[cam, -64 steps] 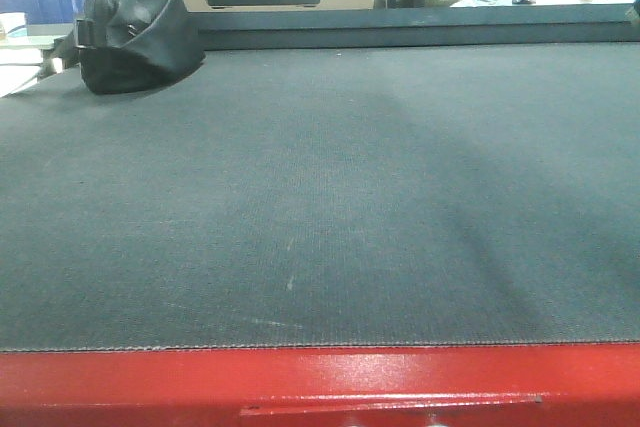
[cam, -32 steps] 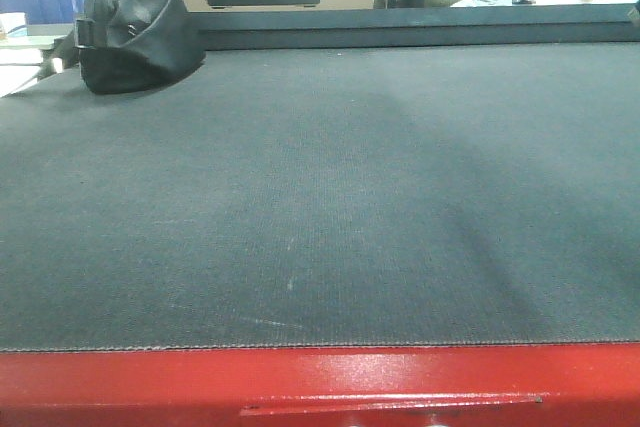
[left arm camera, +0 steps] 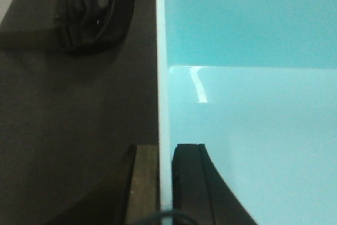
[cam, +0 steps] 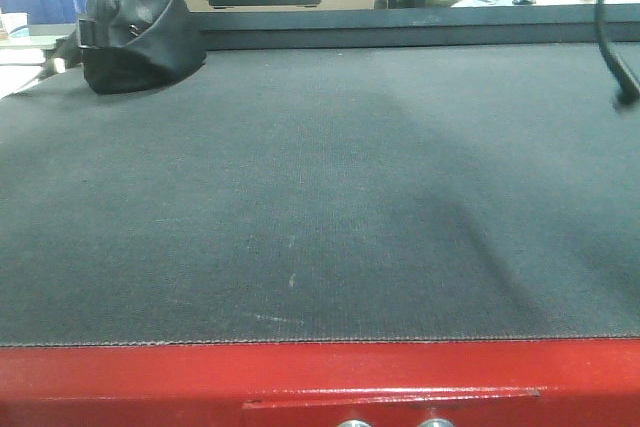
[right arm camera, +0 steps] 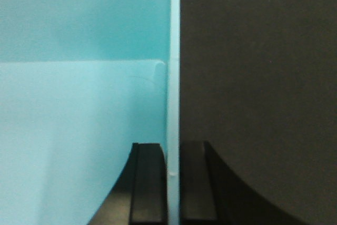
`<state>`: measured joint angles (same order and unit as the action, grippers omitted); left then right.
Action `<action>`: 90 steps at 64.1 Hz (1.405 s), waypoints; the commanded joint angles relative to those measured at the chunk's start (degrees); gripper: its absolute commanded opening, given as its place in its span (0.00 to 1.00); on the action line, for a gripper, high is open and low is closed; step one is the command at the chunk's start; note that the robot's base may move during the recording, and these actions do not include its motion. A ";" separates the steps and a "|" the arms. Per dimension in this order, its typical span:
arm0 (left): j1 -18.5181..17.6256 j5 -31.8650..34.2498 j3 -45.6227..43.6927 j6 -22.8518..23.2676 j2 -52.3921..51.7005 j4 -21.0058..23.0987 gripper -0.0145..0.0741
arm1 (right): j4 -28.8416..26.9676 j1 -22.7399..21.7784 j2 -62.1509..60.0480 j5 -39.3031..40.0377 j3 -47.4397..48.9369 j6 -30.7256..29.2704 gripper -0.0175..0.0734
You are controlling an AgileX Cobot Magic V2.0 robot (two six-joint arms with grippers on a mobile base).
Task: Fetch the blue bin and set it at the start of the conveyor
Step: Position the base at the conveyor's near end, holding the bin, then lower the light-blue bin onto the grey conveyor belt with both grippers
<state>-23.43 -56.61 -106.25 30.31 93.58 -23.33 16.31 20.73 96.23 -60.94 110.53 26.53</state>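
The conveyor start [cam: 320, 197] fills most of the front view: a wide, dark grey textured belt that ends at the near side in a glossy red edge strip [cam: 320, 382]. The blue bin [left arm camera: 253, 130] shows only in the two wrist views, as a pale turquoise tub seen from above. Its smooth floor and far wall fill the right of the left wrist view and the left of the right wrist view [right arm camera: 79, 130], and dark belt lies beyond each side wall. The bin hangs above the belt. A black bag [cam: 135, 32] sits on the far left corner of the belt, and it appears again at the top of the left wrist view [left arm camera: 92, 9], close beside the bin's left wall. The left gripper [left arm camera: 165, 154] is clamped on the bin's thin left wall, one finger inside the tub and one outside over the belt. The right gripper [right arm camera: 172, 154] pinches the right wall the same way. A dark cable [cam: 612, 42] hangs at the right edge of the front view. Two small bolts [cam: 435, 423] sit under the red strip.
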 commanded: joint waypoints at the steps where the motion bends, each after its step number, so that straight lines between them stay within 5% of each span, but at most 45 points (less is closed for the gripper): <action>1: -0.28 6.30 4.46 2.33 -0.28 0.45 0.04 | 0.05 0.00 -0.37 6.11 -4.37 0.73 0.01; 23: -0.28 19.55 24.51 10.39 -0.28 -0.41 0.04 | 0.05 0.00 -3.36 26.24 -29.32 2.55 0.01; 40: -0.28 33.72 35.18 10.50 -0.28 -0.52 0.04 | 0.05 -0.33 -3.49 41.80 -43.18 3.91 0.01; 73: -0.31 35.31 37.11 10.50 2.46 -0.38 0.04 | -0.06 -1.83 -2.49 43.20 -44.45 4.47 0.02; 80: -0.40 34.68 37.11 10.50 2.46 -0.38 0.13 | -1.49 -1.83 -2.49 42.63 -44.45 4.47 0.20; 90: -0.40 32.07 36.76 10.50 2.36 -0.48 0.49 | -2.57 -1.83 -2.59 41.03 -43.94 4.47 0.61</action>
<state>-22.95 -26.33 -68.75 40.66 96.06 -24.74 14.55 18.35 94.06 -22.69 65.75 31.57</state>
